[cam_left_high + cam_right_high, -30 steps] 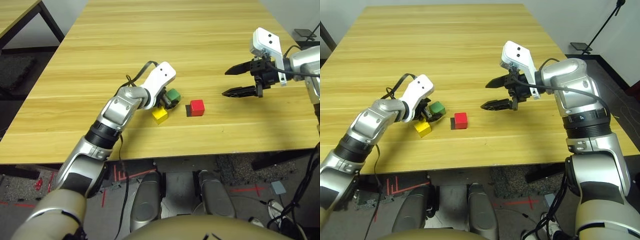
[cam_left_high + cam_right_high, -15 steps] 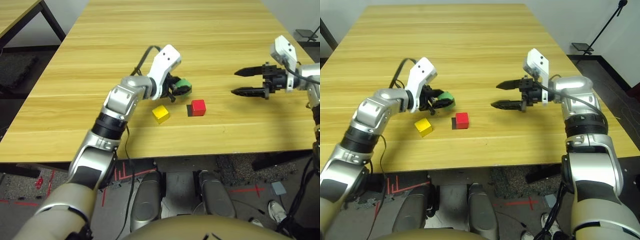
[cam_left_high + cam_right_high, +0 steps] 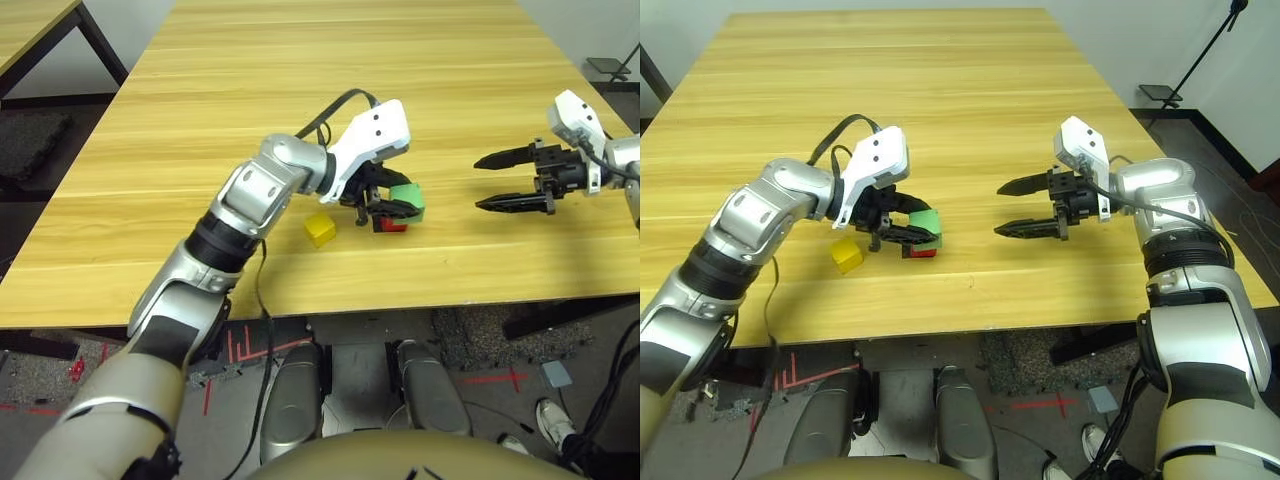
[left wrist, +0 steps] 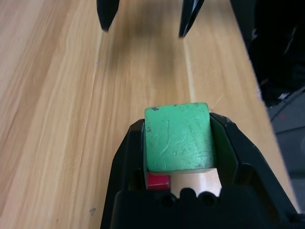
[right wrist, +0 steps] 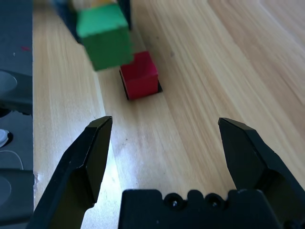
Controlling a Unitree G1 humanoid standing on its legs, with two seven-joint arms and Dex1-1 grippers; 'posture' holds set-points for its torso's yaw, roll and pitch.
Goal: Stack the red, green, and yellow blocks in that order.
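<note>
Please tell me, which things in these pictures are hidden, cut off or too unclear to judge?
- Red block: in the head views the green block and left pincer cover most of it; whether green touches red cannot be told.
- Red block in the left wrist view: a sliver shows under the green block.
- Green block in the right wrist view: blurred.
- Yellow block: not seen in the left wrist view.
- Right pincer: open, holds nothing.

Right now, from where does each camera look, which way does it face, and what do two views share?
Left eye and right eye views: on the head, looking down at the table over both silver forearms.
Left wrist view: along the left gripper, shut on the green block above the red block.
Right wrist view: along the open right gripper, facing both blocks.
Both wrist views share the green and red blocks.
</note>
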